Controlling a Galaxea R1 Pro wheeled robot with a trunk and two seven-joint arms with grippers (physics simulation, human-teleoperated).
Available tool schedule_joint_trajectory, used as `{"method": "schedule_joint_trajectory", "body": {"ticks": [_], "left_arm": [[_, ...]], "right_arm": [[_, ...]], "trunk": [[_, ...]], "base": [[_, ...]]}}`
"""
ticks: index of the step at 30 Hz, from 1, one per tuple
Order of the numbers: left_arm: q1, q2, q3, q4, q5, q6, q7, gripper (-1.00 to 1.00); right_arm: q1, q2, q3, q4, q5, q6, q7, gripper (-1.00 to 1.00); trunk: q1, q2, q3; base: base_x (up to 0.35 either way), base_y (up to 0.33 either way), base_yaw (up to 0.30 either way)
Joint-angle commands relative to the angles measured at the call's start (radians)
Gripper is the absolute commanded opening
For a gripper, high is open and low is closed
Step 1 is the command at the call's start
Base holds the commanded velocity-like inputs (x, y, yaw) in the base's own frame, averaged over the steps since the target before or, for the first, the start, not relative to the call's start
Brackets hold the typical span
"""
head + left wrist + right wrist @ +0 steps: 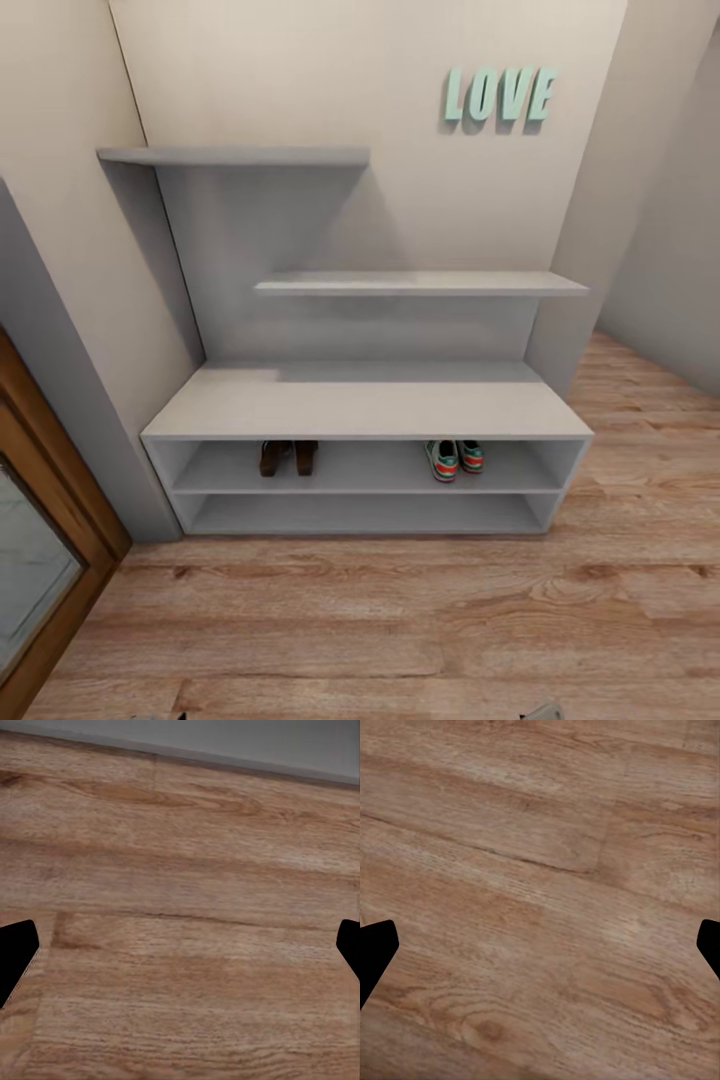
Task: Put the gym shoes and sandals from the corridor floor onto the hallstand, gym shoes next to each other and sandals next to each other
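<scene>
Straight ahead from the head: hallstand against the wall, two sandals side by side on the left of its upper open shelf, two gym shoes side by side on the right of that shelf, well apart from the sandals, corridor floor in front, green LOVE letters on the wall above. At the left wrist: left gripper with jaws wide apart, nothing between them, over floor planks. At the right wrist: right gripper likewise, jaws spread and empty over planks.
</scene>
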Motion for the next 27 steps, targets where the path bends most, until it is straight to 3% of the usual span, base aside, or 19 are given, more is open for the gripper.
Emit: {"method": "schedule_joint_trajectory", "body": {"ticks": [1, 27], "left_arm": [[-0.001, -0.001, 0.007, 0.001, -0.008, -0.004, 0.000, 1.00], [-0.001, -0.003, 0.005, 0.001, -0.010, -0.005, 0.028, 1.00]], "right_arm": [[0.000, 0.000, -0.005, 0.001, 0.007, -0.003, 0.001, 1.00], [0.000, 0.008, -0.004, 0.017, 0.010, -0.003, 0.002, 1.00]], "trunk": [[-0.004, 0.007, 0.002], [-0.104, 0.189, 0.084]], "base": [[0.000, 0.000, 0.000], [0.000, 0.000, 0.000]]}}
